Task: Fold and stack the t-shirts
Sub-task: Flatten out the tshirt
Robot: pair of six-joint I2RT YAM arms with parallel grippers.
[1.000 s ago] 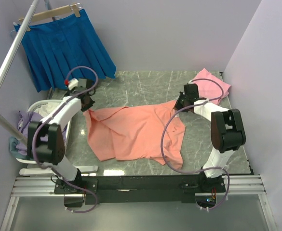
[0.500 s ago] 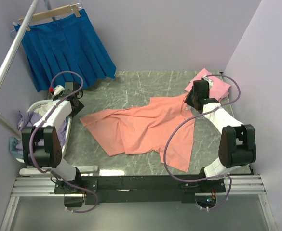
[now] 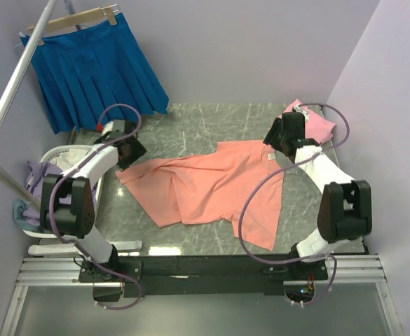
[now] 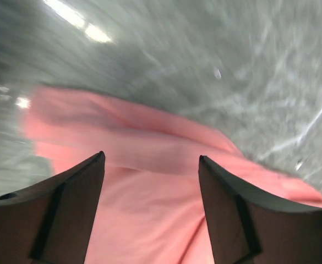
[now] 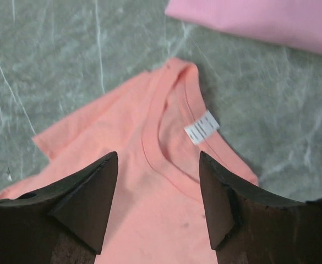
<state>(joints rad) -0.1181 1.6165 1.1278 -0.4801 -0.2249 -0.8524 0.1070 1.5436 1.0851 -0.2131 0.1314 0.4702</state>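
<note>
The grey marbled table is stretching out in front of my two bases. The blue pleated skirt is hanging from a wooden hanger at its far left corner.

The salmon-orange t-shirt is lying across the middle of the table, opened out but rumpled. One end is reaching toward my left arm and its lower part is trailing toward the near right. Its neck end is pointing to the far right.

The lighter pink t-shirt is sitting folded in the far right corner. A strip of bare table is showing between it and the salmon one in my right wrist view. A white basket holding pale cloth is standing off the left side.

My left gripper is hanging over the left end of the salmon shirt. Its jaws are standing well apart with nothing between them, and that view is blurring. My right gripper is hovering above the neck end, jaws likewise spread wide and gripping nothing.

Between my right fingers the collar is showing as a curved ribbed band, open toward the pink shirt. A small white label is lying just inside it.
</note>
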